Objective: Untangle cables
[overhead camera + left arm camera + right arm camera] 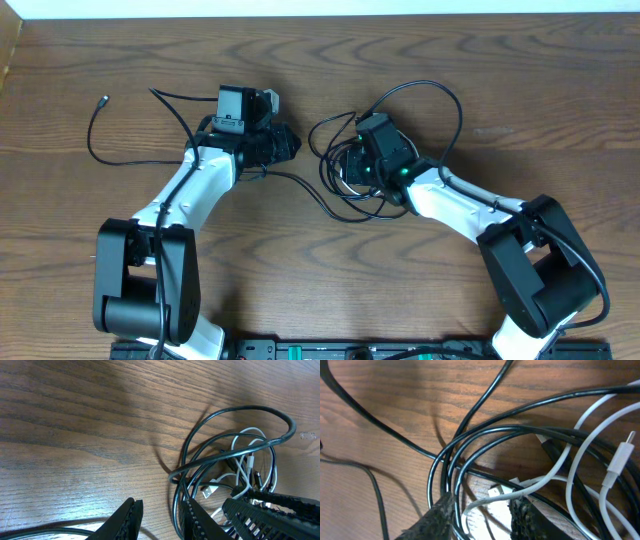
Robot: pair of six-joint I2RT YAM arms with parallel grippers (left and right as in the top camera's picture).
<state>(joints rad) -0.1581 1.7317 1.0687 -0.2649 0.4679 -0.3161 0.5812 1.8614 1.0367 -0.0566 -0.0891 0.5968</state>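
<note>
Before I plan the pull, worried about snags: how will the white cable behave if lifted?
Probably floppy: the white cable curves in loose bends. It would likely drag the black cables, which cross over it. It looks light, so its plug may swing.

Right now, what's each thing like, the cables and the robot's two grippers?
Black cables: looped and tangled in a pile.
White cable: woven through the black loops.
Lone black cable: loose curve at the left, plug end free.
Left gripper: open, nothing seen between its fingers.
Right gripper: open, over the tangle.
</note>
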